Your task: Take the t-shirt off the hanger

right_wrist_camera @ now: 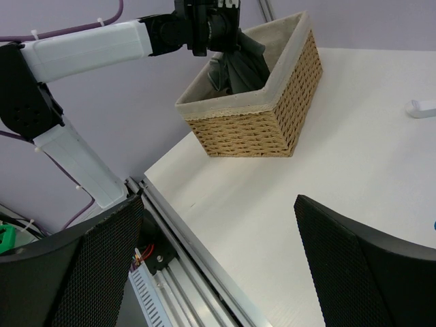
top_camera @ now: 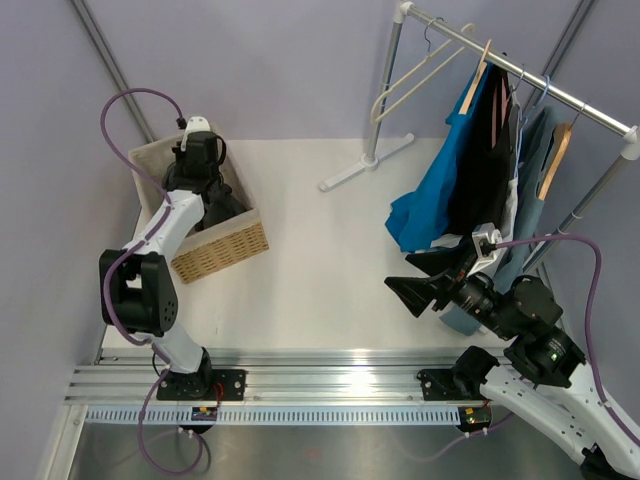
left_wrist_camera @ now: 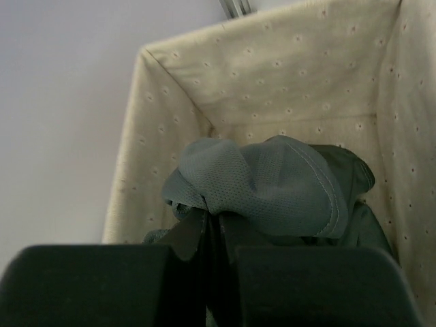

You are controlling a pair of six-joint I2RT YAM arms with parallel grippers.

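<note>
The dark charcoal t-shirt (left_wrist_camera: 272, 184) lies bunched inside the lined wicker basket (top_camera: 225, 250). It also shows in the top view (top_camera: 226, 205) and the right wrist view (right_wrist_camera: 240, 67). My left gripper (left_wrist_camera: 212, 228) is above the basket, its jaws shut on a fold of the t-shirt; in the top view it (top_camera: 200, 152) sits over the basket's far end. The cream-white hanger (top_camera: 412, 78) hangs bare on the rail. My right gripper (top_camera: 425, 277) is open and empty above the table, left of the hanging clothes; its fingers (right_wrist_camera: 88, 272) are spread wide.
A clothes rail (top_camera: 520, 72) on a white stand (top_camera: 362, 168) holds a bright blue shirt (top_camera: 440, 185), a black garment (top_camera: 485, 170) and tan wooden hangers (top_camera: 553, 160). The basket's cloth walls (left_wrist_camera: 286, 88) are below my left gripper. The metal rail (top_camera: 320, 372) runs along the near edge.
</note>
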